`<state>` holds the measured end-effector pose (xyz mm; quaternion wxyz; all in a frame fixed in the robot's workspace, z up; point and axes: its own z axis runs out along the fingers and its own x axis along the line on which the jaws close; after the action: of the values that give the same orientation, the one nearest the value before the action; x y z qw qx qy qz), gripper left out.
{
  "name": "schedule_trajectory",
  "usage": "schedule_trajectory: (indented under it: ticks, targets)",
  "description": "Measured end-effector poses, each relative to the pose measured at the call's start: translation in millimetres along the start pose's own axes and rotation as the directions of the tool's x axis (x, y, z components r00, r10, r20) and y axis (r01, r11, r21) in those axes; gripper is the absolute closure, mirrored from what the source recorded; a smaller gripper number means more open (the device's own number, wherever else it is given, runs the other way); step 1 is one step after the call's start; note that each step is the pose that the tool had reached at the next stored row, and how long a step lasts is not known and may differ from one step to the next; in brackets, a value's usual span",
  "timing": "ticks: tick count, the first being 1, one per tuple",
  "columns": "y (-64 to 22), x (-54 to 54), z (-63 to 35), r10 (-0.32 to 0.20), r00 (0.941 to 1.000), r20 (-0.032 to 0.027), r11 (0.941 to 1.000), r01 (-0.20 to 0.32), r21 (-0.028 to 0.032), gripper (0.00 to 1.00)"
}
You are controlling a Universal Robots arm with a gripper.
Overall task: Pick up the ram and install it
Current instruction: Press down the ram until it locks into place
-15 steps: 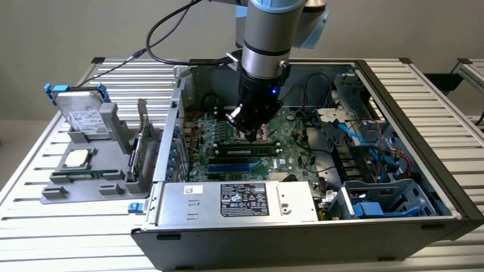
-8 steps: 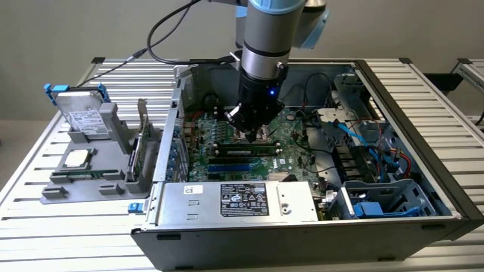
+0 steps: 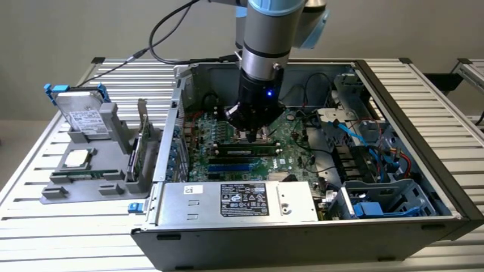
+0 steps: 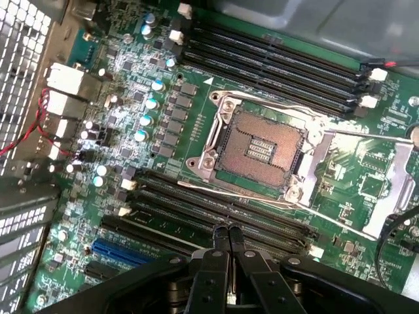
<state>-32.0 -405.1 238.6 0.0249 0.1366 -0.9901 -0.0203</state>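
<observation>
Gripper (image 3: 252, 135) is down inside the open pc case (image 3: 302, 238), fingers (image 4: 216, 252) pinched together w/ nothing between them, tips right over the mobo (image 4: 366, 190) slots. The ram (image 3: 246, 151) lies in a slot just below the fingers, toward the case's front edge. CPU socket (image 4: 258, 147) sits bare beside it.

A: What lies under the black two-fingered gripper (image 4: 227, 237)?
B: A green motherboard (image 4: 131, 124); the pressed-together fingertips hover above its long black memory slots (image 4: 216, 209), beside the open square metal processor socket (image 4: 262, 147).
</observation>
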Motion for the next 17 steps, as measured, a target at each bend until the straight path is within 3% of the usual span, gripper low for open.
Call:
schedule_trajectory:
  ticks: [6, 12, 17]
  targets:
    - [-0.1, 0.0, 1.1, 0.100, 0.9950, 0.0056, 0.9950, -0.100, -0.0043, 0.90]
    - [-0.1, -0.1, 2.1, 0.196, 0.9806, 0.0108, 0.9806, -0.196, -0.0091, 0.90]
    - [0.7, 2.8, 1.9, 0.200, 0.9797, 0.0120, 0.9797, -0.200, -0.0092, 0.90]
